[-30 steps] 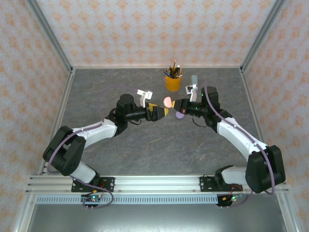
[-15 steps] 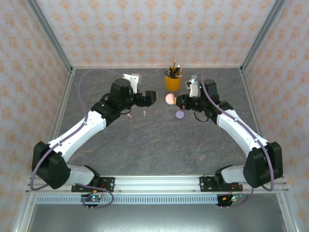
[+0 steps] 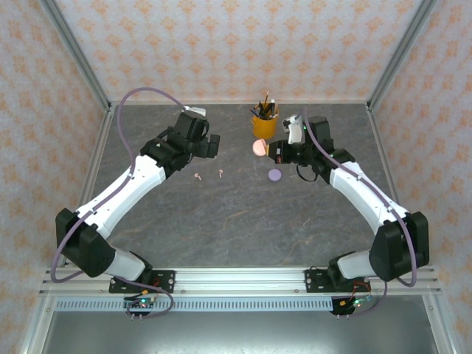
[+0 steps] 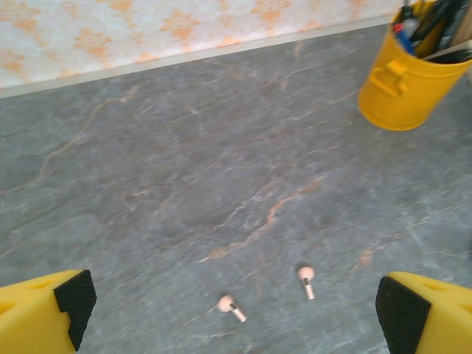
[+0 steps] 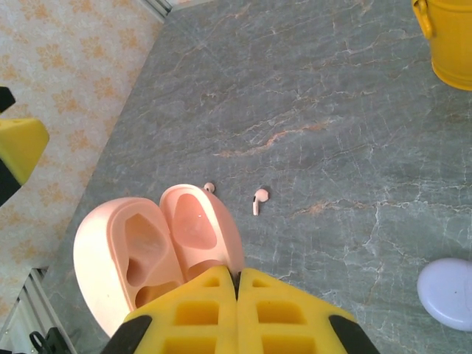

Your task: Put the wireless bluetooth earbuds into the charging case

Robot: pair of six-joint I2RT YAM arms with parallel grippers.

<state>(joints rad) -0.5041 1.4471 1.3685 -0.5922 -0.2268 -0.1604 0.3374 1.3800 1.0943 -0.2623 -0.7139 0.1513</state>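
Two pale pink earbuds (image 4: 231, 307) (image 4: 306, 279) lie apart on the grey table, below and between the wide-spread fingers of my open left gripper (image 4: 236, 321). From above the earbuds (image 3: 197, 176) (image 3: 221, 173) sit just in front of the left gripper (image 3: 213, 145). My right gripper (image 5: 237, 295) is shut on the edge of the open pink charging case (image 5: 147, 251), held above the table with its hollows showing empty. One earbud (image 5: 259, 199) lies just beyond the case; the other (image 5: 209, 187) peeks out behind its lid. The case (image 3: 259, 147) hangs left of the right gripper (image 3: 271, 152).
A closed lilac case (image 3: 275, 175) rests on the table under the right wrist, also at the right wrist view's edge (image 5: 448, 291). A yellow pencil cup (image 3: 264, 125) stands at the back, close to both grippers. Patterned walls enclose the table.
My left arm has swung left and back from the middle, uncovering the two earbuds on the table. The right gripper has edged toward the back with the pink case.
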